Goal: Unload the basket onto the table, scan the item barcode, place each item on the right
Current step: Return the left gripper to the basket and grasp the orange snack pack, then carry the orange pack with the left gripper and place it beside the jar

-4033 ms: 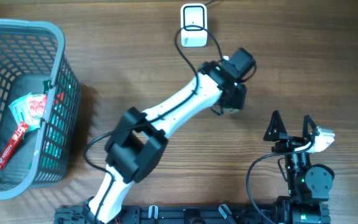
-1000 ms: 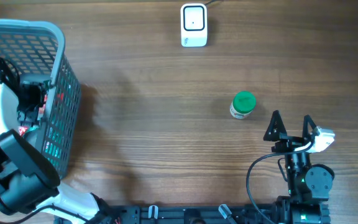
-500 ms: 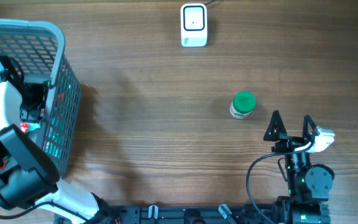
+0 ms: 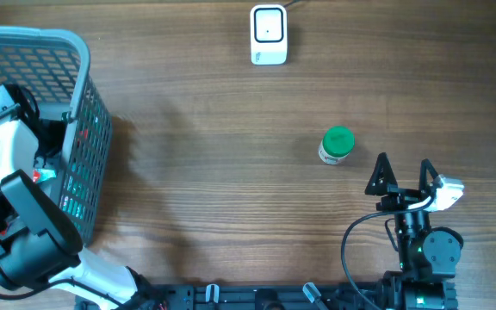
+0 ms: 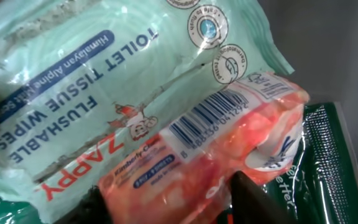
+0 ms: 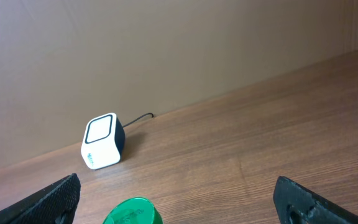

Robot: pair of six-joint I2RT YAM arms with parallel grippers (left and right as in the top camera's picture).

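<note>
Left gripper (image 5: 173,200) has crossed from bottle (image 4: 337,145) into basket (image 4: 80,60); jaws flank red pouch (image 5: 229,140), grip unconfirmed. We judge pouch soft, slick: pinch mid-body.

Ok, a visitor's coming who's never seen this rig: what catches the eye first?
The white left arm, down inside the grey basket at the left edge of the table. Up close, a mint wipes pack sits against an orange pack showing its barcode. A green-capped bottle stands alone mid-table, short of the white scanner.
</note>
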